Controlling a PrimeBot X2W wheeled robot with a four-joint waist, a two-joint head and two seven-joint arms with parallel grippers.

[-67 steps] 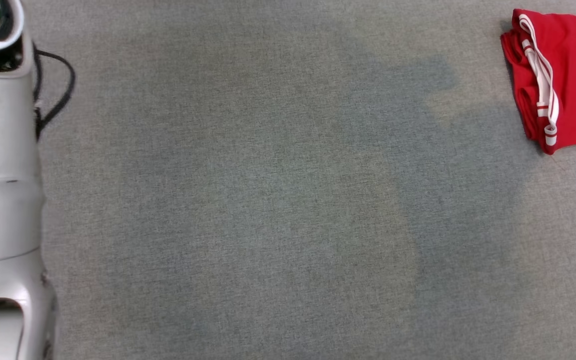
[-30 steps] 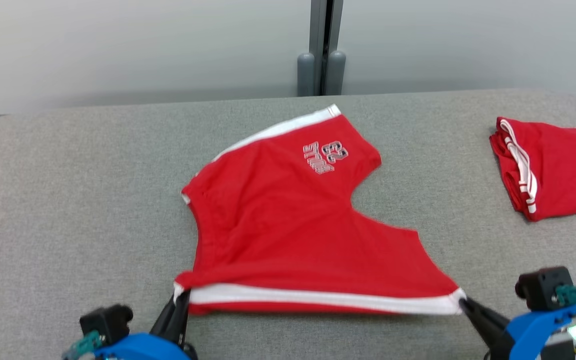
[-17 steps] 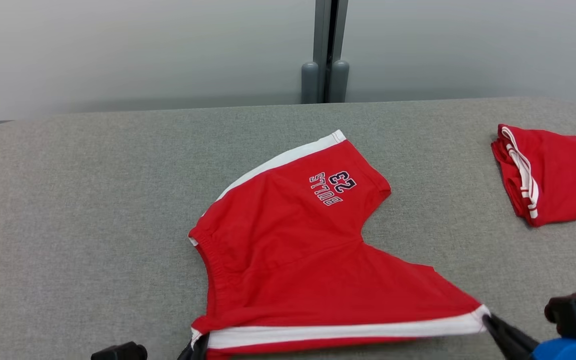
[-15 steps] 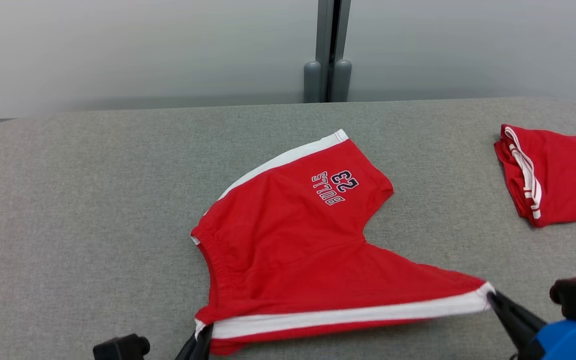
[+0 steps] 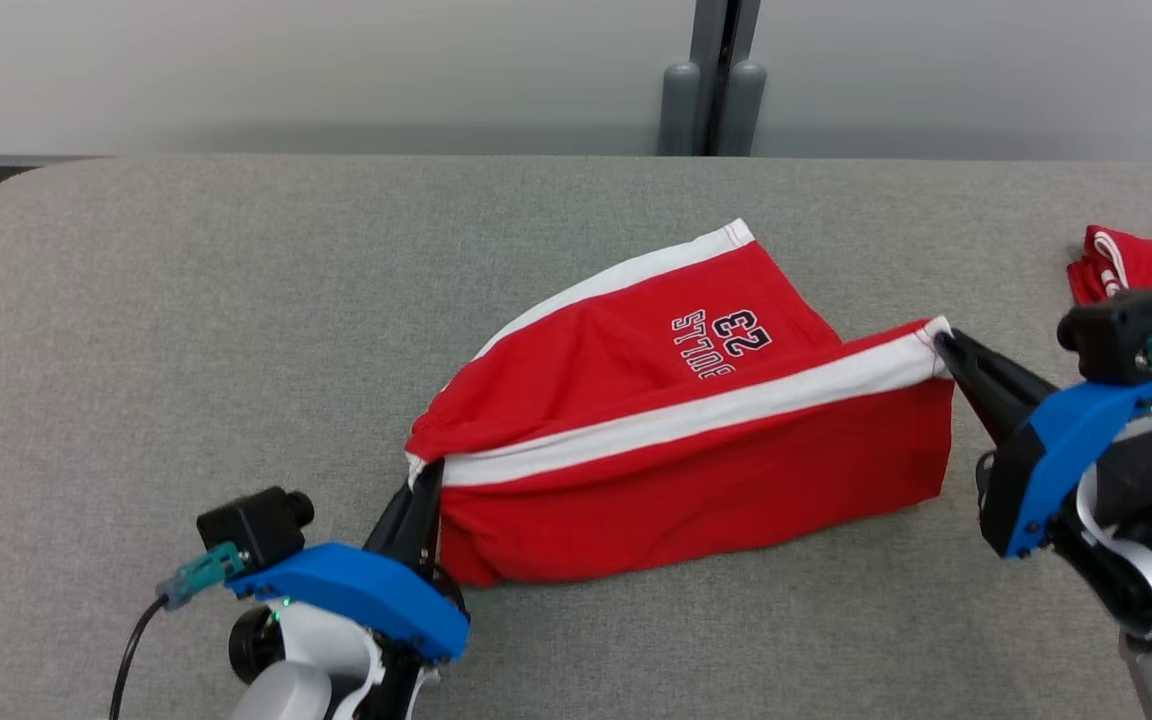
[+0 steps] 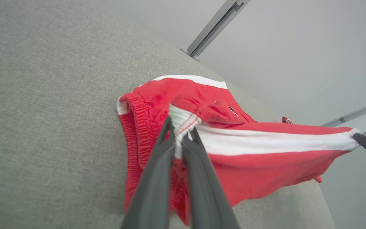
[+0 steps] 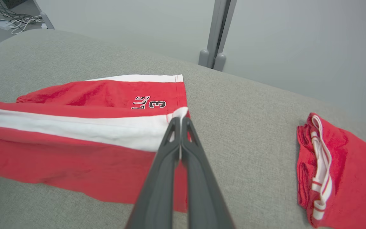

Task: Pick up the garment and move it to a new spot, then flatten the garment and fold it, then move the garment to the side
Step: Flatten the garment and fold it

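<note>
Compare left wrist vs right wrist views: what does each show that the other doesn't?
Left wrist, not right wrist: the left gripper pinching the waist end of the white stripe.
Right wrist, not left wrist: floor cables, and a clear look at the folded red garment.
Both: the red shorts held taut, the right gripper shut on the stripe's hem end, the grey table, the grey post.

head camera above, looking down; wrist cameras low, close; shorts [image 5: 686, 470] shared
</note>
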